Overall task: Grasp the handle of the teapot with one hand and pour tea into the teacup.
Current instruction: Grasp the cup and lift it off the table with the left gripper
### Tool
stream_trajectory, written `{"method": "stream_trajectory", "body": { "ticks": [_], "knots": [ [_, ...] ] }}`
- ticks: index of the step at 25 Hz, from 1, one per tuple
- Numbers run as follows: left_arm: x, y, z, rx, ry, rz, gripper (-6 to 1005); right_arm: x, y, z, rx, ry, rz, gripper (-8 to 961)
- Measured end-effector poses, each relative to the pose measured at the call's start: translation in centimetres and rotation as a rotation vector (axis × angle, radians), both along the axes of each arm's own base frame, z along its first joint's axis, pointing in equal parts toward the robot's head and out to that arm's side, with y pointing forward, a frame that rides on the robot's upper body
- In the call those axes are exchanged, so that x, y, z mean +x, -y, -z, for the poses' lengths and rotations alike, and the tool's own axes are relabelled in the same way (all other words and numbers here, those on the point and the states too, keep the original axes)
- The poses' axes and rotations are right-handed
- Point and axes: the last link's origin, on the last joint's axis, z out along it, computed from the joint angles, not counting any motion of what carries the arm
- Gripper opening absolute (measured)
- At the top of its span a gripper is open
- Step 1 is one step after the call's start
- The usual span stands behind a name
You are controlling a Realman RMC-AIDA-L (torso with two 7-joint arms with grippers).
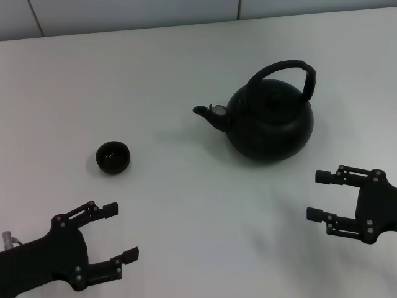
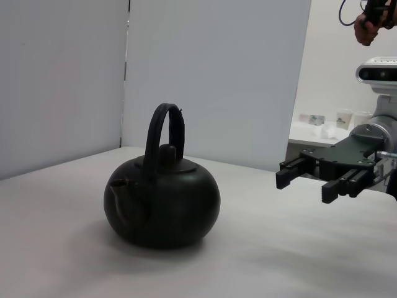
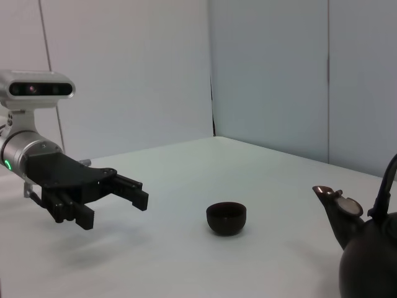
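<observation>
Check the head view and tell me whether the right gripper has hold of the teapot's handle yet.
No: the right gripper hangs open beside the teapot, clear of its handle.

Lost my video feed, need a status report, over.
Both grippers open, empty: left near the teacup, right near the teapot. Handle untouched, pot upright on table. Nothing in the way.

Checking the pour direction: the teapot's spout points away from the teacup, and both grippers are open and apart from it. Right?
Not quite. In the head view the teapot has its spout aimed toward the teacup. The left gripper and right gripper are indeed open, touching nothing.
</observation>
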Motion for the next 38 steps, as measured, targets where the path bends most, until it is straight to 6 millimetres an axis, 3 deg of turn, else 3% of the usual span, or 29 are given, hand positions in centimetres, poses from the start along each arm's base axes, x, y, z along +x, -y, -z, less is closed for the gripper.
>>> {"method": "stream_trajectory", "body": {
  "ticks": [38],
  "knots": [
    [0.39,-0.26,0.19,-0.004,0.021,-0.010,853,-0.41,-0.52,0.15,-0.002,-0.002,-0.019,684]
  ]
}}
